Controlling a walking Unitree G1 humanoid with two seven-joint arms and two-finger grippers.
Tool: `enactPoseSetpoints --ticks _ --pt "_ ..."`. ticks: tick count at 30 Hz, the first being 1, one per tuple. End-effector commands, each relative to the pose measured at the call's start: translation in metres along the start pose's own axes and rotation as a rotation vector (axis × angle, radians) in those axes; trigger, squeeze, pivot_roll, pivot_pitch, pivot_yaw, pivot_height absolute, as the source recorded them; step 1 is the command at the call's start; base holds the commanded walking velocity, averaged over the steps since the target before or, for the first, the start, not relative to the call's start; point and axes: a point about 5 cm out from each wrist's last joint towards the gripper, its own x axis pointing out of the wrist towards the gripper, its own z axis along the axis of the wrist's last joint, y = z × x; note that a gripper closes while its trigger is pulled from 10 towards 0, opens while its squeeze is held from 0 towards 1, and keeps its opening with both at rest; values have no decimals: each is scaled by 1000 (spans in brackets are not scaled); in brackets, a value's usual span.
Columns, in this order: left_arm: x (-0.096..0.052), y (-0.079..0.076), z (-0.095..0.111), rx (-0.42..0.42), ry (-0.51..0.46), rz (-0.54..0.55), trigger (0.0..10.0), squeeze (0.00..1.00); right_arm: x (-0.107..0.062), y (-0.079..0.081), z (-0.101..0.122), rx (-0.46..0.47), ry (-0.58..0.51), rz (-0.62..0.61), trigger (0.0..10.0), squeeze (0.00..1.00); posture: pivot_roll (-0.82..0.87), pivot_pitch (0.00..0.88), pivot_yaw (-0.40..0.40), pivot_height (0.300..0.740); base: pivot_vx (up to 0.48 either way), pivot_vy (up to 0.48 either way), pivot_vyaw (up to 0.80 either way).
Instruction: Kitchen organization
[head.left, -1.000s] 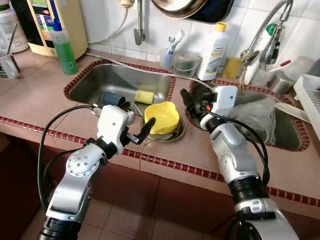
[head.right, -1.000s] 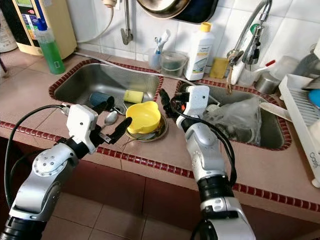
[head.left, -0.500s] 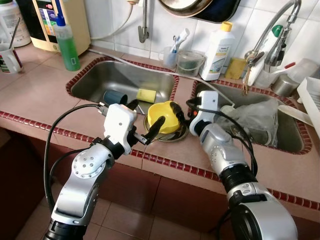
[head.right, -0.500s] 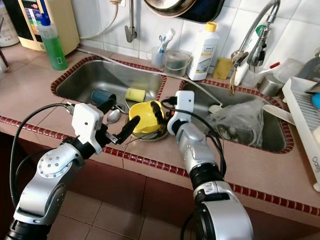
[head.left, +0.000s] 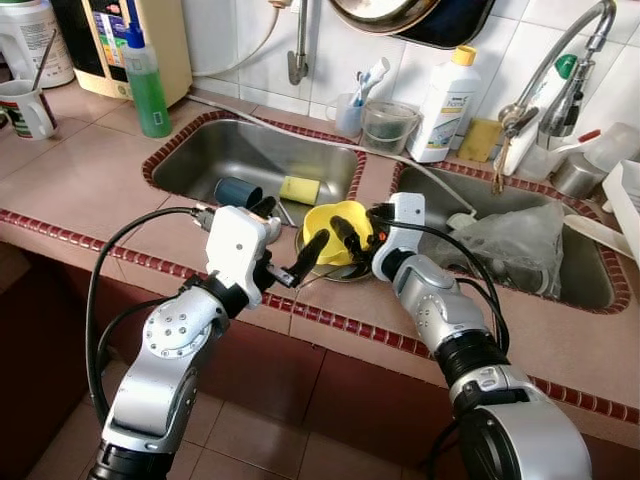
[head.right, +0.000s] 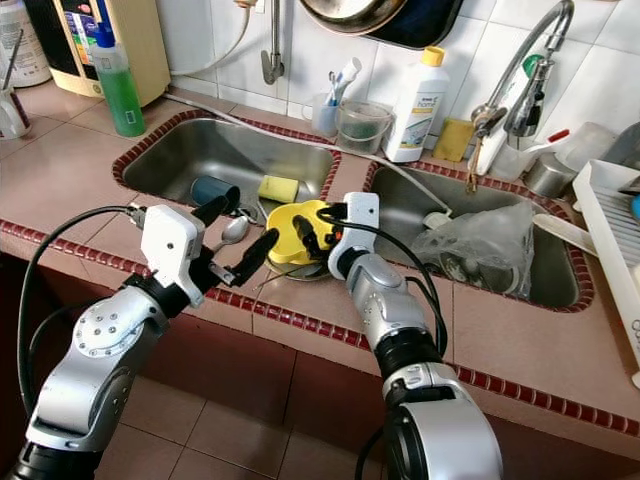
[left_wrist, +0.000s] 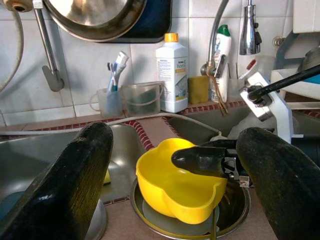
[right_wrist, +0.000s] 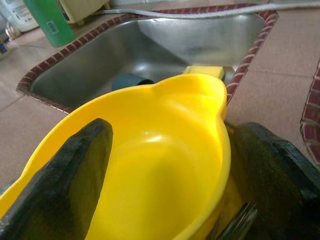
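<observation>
One yellow bowl (head.left: 335, 228), two sinks (head.left: 205, 160), one sponge (head.left: 299, 190).

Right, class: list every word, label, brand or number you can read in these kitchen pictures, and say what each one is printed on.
"home": on the label of the white bottle with the yellow cap, seen in the left wrist view; the smaller print around it is too blurred to read.
Green bottle: barcode label, not legible.
Cream appliance behind it: coloured front panel, text too small to read.
White mug: dark print, unreadable.

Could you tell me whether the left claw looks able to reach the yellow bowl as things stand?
Probably yes: the left claw is open beside the yellow bowl, but the right claw already straddles its rim.
</observation>
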Motion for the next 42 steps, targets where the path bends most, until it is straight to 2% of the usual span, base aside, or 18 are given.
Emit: enactPoseSetpoints --ticks 1,5,8,11,12,14,16,20,27,30,32,33,35,36,42 --pt "0 -2 5 3 -16 -6 10000 0 -3 -6 -2 45 -1 -24 8314 0 152 0 -114 740 0 0 0" --pt "0 -2 6 5 -16 -5 10000 0 -4 -8 -4 74 4 -36 7843 0 150 0 -109 740 0 0 0" --pt "0 -4 8 4 -17 -34 10000 0 -6 -9 -7 100 9 -48 5882 0 146 0 -106 740 0 0 0" --pt "-1 -9 8 8 -7 -82 10000 0 -6 -10 -7 99 12 -55 5608 0 146 0 -105 740 0 0 0" --pt "-3 -12 6 24 11 -123 10000 0 -6 -11 -8 101 13 -57 4902 0 147 0 -103 740 0 0 0" --pt "-8 -19 1 52 45 -201 10000 0 -7 -12 -7 106 14 -62 4941 0 147 0 -102 740 0 0 0" --pt "-9 -22 0 54 51 -225 10000 0 -7 -12 -7 113 13 -66 4314 0 148 0 -101 740 0 0 0" --pt "-11 -27 -1 49 65 -261 10000 0 -6 -14 -5 142 8 -79 4314 0 144 0 -93 740 0 0 0" --pt "-12 -28 -1 51 72 -277 10000 0 -7 -17 -2 202 -6 -94 3647 0 142 0 -89 740 0 0 0" --pt "-12 -28 0 54 75 -278 10000 0 -7 -19 -3 242 -3 -105 3059 0 141 0 -86 740 0 0 0" --pt "-12 -27 0 56 75 -276 10000 0 -7 -20 -2 255 -5 -107 2235 0 142 0 -85 740 0 0 0" --pt "-12 -27 0 57 75 -275 10000 0 -8 -20 -2 264 -6 -109 1020 0 142 0 -85 740 0 0 0" --pt "-12 -26 1 58 74 -270 10000 0 -8 -21 -2 275 -7 -113 1137 0 142 0 -85 740 0 0 0" --pt "-12 -26 1 58 73 -269 10000 0 -8 -21 -2 283 -9 -113 118 0 143 0 -86 740 0 0 0" --pt "-11 -25 1 59 71 -260 10000 0 -7 -21 -1 290 -8 -115 0 0 143 0 -87 740 0 0 0"
